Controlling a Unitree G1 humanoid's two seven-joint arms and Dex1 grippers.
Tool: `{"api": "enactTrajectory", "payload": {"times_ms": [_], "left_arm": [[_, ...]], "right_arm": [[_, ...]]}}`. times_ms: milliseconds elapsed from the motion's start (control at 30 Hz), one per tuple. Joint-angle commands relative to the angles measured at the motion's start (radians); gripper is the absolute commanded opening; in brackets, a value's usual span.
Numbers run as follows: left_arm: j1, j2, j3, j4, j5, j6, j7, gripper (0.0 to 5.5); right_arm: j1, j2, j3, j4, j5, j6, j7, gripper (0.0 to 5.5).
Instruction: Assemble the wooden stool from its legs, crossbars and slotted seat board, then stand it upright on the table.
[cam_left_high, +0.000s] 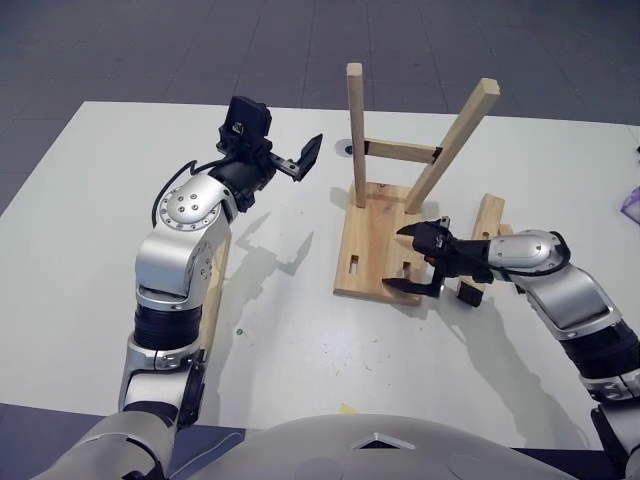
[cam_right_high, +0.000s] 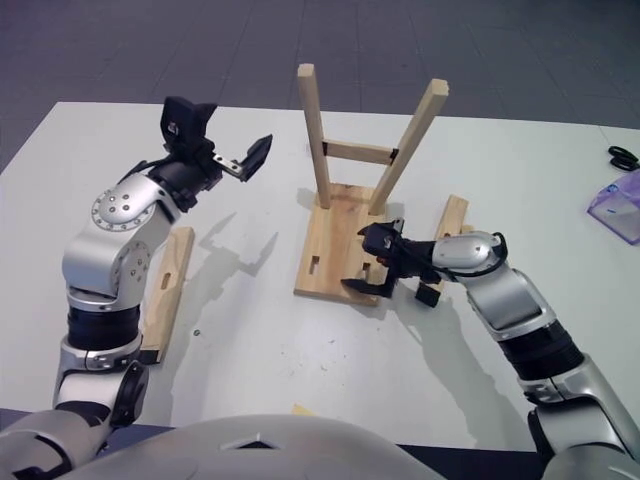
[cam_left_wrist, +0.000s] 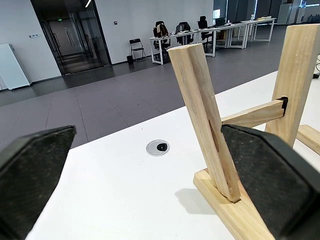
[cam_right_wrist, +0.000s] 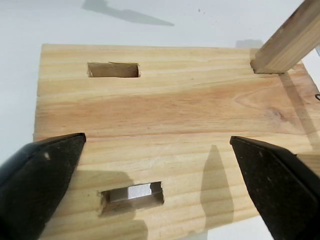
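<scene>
Nearest, at 8 o'clock from the seat board (cam_left_high: 370, 240), a loose leg (cam_right_high: 170, 280) lies flat on the white table (cam_left_high: 90, 230), partly under the left arm's bent elbow. At the board's 4 o'clock, the right gripper (cam_left_high: 395, 258) has its fingers spread wide and holds nothing. They straddle the board's near right corner, with one empty slot (cam_right_wrist: 132, 192) between the pads; whether a tip touches the wood cannot be told. The right forearm lies low over the table, coming in from 4 o'clock and pointing toward 9. Just beyond it at 3 o'clock, another wooden piece (cam_left_high: 490, 215) lies flat.

The board lies flat on the table with a second empty slot (cam_left_high: 354, 263) on its near left side. At its far end stand two legs: one upright leg (cam_left_high: 355, 130) and one tilted leg (cam_left_high: 455, 145) leaning toward 1 o'clock, joined by a crossbar (cam_left_high: 400, 151).

At the board's 10 o'clock, the left gripper (cam_left_wrist: 152, 172) is raised above the table, fingers wide apart and empty, aimed toward the legs. The left forearm angles up from the elbow. A round grommet (cam_left_high: 345, 148) sits in the table behind the upright leg.
</scene>
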Motion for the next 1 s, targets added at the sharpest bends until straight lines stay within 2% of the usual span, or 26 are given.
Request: {"api": "enactTrajectory", "payload": {"times_ms": [33, 200, 300, 433, 500, 700, 1000], "left_arm": [[0.01, 0.0, -0.01, 0.001, 0.01, -0.003, 0.0, 5.4], [-0.003, -0.011, 0.053, 0.014, 0.016, -0.018, 0.052, 5.4], [-0.038, -0.049, 0.154, 0.073, 0.059, -0.054, 0.205, 5.4], [-0.032, -0.059, 0.264, 0.062, 0.074, -0.076, 0.323, 5.4], [-0.014, -0.051, 0.292, 0.047, 0.083, -0.078, 0.351, 5.4], [0.023, -0.044, 0.297, 0.026, 0.096, -0.077, 0.36, 5.4], [0.066, -0.041, 0.297, -0.017, 0.085, -0.037, 0.354, 5.4]], "right_arm": [[0.031, 0.112, -0.23, -0.027, 0.271, 0.049, -0.004, 5.38], [-0.052, 0.231, -0.661, -0.017, 0.782, 0.185, -0.198, 5.38], [0.053, 0.258, -0.796, -0.034, 0.908, 0.221, -0.315, 5.38], [0.184, 0.278, -0.853, 0.01, 0.801, 0.157, -0.391, 5.38], [0.244, 0.28, -0.831, 0.047, 0.676, 0.089, -0.414, 5.38], [0.386, 0.275, -0.747, 0.096, 0.492, 0.014, -0.354, 5.38], [0.422, 0.301, -0.805, 0.209, 0.456, -0.039, -0.336, 5.38]]}}
